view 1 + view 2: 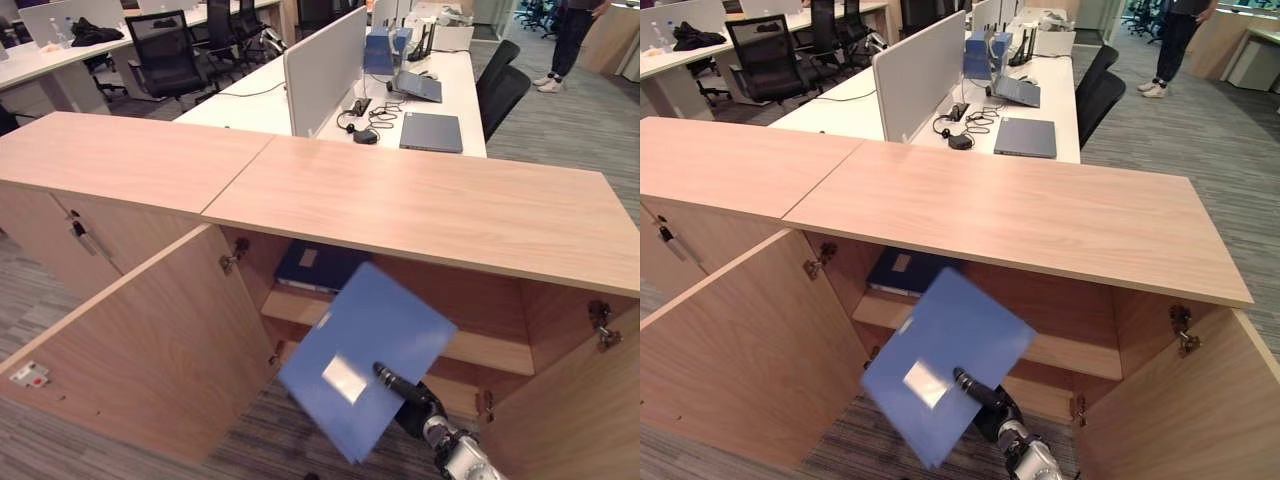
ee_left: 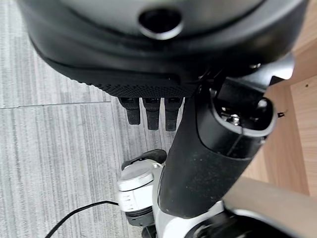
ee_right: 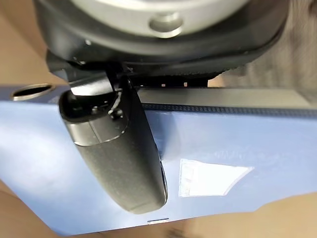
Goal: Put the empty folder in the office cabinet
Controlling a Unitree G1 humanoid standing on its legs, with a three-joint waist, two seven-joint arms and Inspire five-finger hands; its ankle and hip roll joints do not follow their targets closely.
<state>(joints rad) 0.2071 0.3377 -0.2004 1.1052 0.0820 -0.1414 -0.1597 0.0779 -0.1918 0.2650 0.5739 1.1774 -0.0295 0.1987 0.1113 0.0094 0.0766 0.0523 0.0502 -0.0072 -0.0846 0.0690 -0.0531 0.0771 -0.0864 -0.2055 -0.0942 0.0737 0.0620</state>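
Right hand (image 1: 412,397): pinching flat blue plastic folder (image 1: 360,355), thumb on its face.
Left hand (image 2: 153,111): fingers relaxed above grey carpet (image 2: 54,148).
Beyond folder: open wooden office cabinet (image 1: 420,205).

The cabinet (image 1: 420,205), doors open, has an inner shelf (image 1: 495,350) carrying one dark binder (image 1: 315,265) lying flat at its left end, directly under the cabinet's wooden top.

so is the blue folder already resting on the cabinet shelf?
No, the blue folder is tilted in front of the open cabinet, pinched in the right hand, clear of the shelf.
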